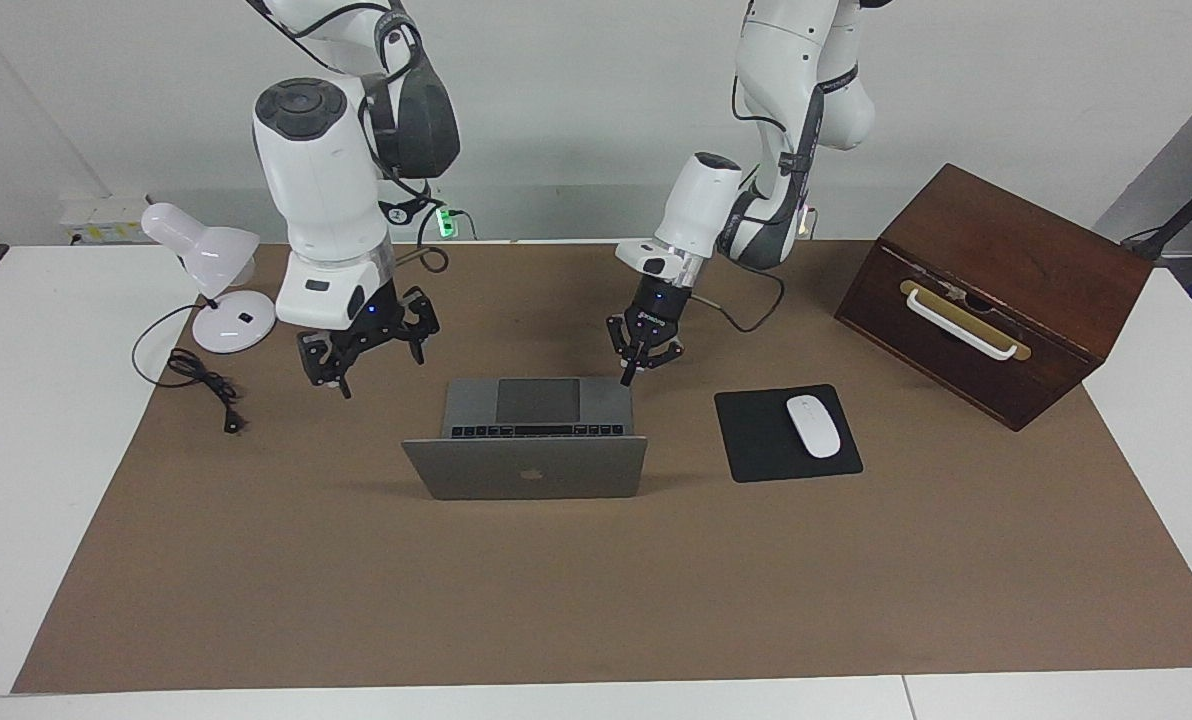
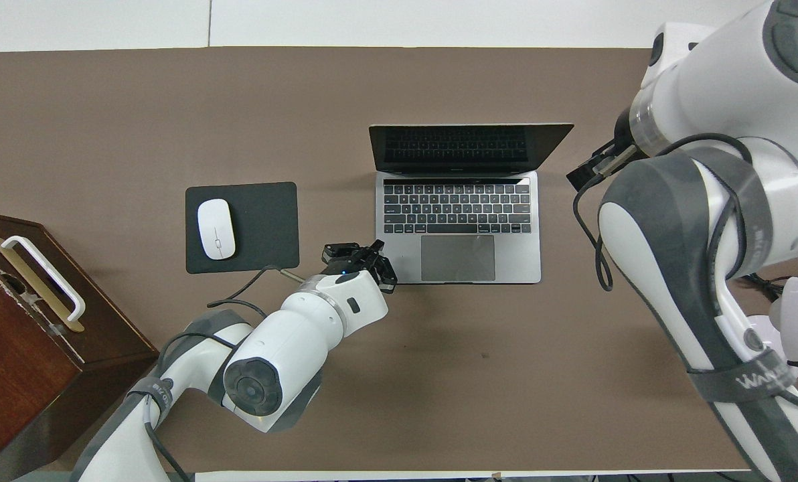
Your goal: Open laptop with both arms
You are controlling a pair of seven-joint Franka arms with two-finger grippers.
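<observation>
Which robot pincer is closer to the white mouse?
The left pincer. It hangs over the laptop corner, beside the mouse pad holding the white mouse. The right pincer is up by the lamp end.
</observation>
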